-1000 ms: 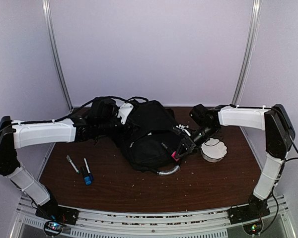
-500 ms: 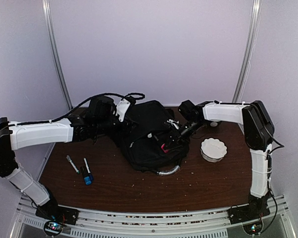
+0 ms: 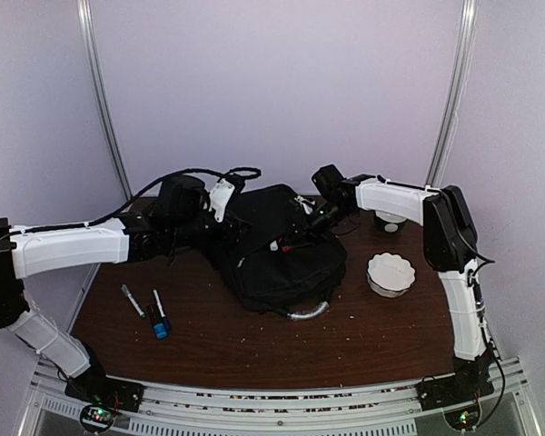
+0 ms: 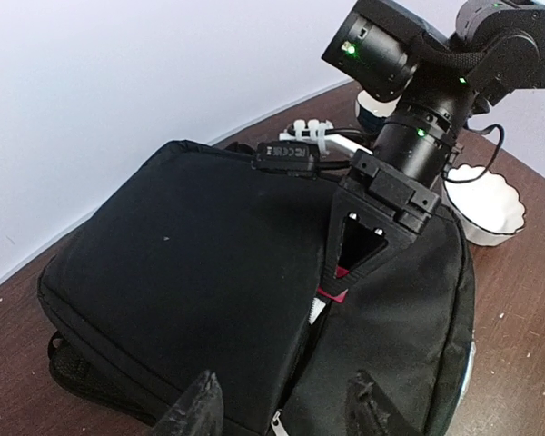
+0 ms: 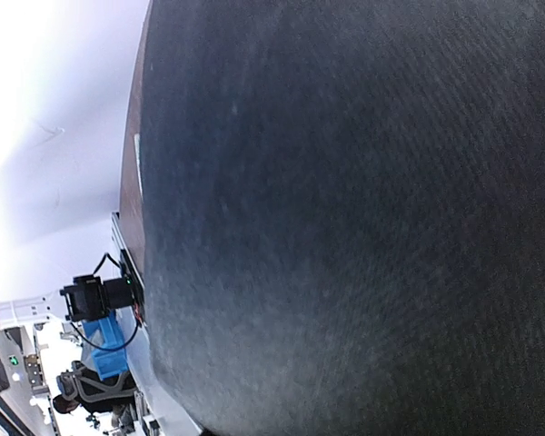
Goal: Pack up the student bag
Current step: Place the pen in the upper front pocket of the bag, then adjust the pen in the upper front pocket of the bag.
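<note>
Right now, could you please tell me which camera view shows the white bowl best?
Top external: the white bowl sits whole, beside the student bag. The left wrist view hides part of it behind the right arm; the right wrist view shows mostly black fabric.

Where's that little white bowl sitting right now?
In the top view, the white bowl sits on the table's right side, just right of the black backpack.

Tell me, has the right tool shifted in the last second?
Yes. The right tool, pinching a pink tab, slid left and back across the student bag, away from the white bowl.
</note>
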Controlling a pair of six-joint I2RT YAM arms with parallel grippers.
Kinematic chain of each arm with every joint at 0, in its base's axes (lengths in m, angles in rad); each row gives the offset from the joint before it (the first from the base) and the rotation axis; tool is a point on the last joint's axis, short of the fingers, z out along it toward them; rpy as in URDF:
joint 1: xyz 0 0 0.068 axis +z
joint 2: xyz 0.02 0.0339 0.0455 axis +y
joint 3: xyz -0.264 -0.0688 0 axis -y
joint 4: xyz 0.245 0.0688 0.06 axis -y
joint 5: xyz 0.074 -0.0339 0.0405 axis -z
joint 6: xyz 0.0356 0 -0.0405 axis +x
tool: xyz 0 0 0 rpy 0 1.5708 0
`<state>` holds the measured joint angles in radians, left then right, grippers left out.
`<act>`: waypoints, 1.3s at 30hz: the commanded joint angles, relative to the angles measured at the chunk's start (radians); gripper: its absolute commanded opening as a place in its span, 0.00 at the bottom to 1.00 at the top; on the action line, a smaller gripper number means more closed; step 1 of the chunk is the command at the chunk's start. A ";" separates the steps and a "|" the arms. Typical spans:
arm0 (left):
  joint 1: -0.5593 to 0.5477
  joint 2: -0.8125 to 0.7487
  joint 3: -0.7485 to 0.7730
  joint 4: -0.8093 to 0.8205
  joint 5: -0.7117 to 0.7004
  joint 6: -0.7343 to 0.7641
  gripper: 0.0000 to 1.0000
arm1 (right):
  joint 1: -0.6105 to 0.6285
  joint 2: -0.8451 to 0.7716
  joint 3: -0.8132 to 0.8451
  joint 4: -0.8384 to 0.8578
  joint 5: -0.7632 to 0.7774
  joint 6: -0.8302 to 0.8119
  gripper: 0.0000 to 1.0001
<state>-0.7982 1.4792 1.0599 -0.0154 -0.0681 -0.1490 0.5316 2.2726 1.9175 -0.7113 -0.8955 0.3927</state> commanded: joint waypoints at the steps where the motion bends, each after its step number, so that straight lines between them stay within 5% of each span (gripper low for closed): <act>1: -0.009 -0.032 -0.007 0.040 -0.030 -0.017 0.48 | -0.001 0.021 0.055 0.089 0.024 0.032 0.29; 8: -0.009 -0.039 -0.016 0.040 -0.043 -0.008 0.48 | -0.008 -0.097 -0.067 0.053 0.065 -0.035 0.42; 15: -0.010 -0.053 -0.015 0.044 -0.040 0.027 0.48 | -0.010 -0.240 -0.202 0.034 0.156 -0.124 0.45; 17: -0.011 -0.055 -0.014 0.039 -0.050 0.034 0.48 | -0.008 -0.264 -0.211 0.019 0.175 -0.178 0.40; 20: -0.010 -0.057 -0.019 0.028 -0.061 0.033 0.48 | 0.006 -0.279 -0.203 -0.025 0.182 -0.342 0.08; 22: -0.010 -0.058 -0.021 0.019 -0.072 0.026 0.49 | 0.026 -0.291 -0.208 -0.041 0.218 -0.449 0.00; 39: -0.010 -0.069 -0.030 -0.017 -0.126 0.008 0.51 | 0.149 -0.211 -0.204 0.155 0.640 -0.680 0.00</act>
<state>-0.8024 1.4300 1.0359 -0.0628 -0.1802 -0.1333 0.6838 2.0006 1.6577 -0.6556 -0.4068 -0.2581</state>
